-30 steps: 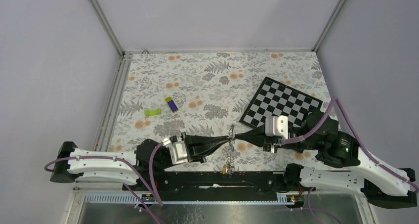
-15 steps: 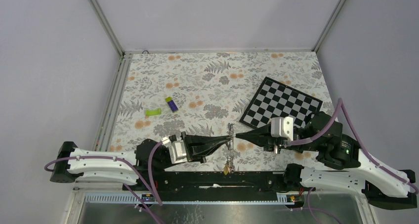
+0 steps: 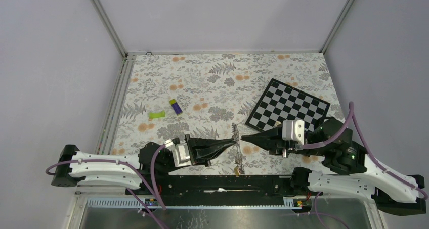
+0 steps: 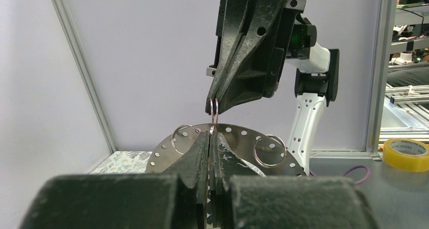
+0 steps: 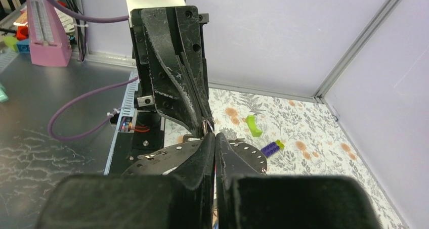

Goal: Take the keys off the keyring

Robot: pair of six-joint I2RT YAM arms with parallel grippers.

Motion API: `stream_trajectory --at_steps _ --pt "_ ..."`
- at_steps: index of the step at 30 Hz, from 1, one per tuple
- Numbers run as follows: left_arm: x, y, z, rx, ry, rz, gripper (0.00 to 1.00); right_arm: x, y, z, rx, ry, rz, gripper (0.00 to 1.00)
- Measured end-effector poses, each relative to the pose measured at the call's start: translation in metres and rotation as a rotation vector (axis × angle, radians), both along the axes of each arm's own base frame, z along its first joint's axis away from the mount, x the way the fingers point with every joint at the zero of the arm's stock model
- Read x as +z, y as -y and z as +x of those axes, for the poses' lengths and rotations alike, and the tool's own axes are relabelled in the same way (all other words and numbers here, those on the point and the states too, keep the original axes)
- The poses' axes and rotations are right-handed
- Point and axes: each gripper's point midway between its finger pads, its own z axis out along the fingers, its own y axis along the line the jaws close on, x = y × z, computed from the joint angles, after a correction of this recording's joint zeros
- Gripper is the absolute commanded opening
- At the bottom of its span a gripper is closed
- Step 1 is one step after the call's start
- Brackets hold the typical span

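Fingers [image 4: 195, 158] level, tip to tip at keyring [image 4: 243, 140]

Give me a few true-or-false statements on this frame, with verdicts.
1. The left end effector and right end effector are both shut. True.
2. The keyring lies flat on the table. False: it stands on edge in the air, between the two tips.
3. The checkerboard lies on the table's left side. False: right side.
4. The purple block lies apart from both arms. True.
5. The right end effector pinches a small ring at the keyring's rim. True.
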Motion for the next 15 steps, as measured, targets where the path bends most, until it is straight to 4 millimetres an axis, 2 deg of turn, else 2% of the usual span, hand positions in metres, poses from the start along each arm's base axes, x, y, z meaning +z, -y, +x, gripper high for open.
stream_trajectory --at_steps 15 --pt "0.000 0.004 0.001 0.002 -0.001 -0.010 0.00 0.011 -0.009 0.000 0.012 -0.049 0.132 0.00"
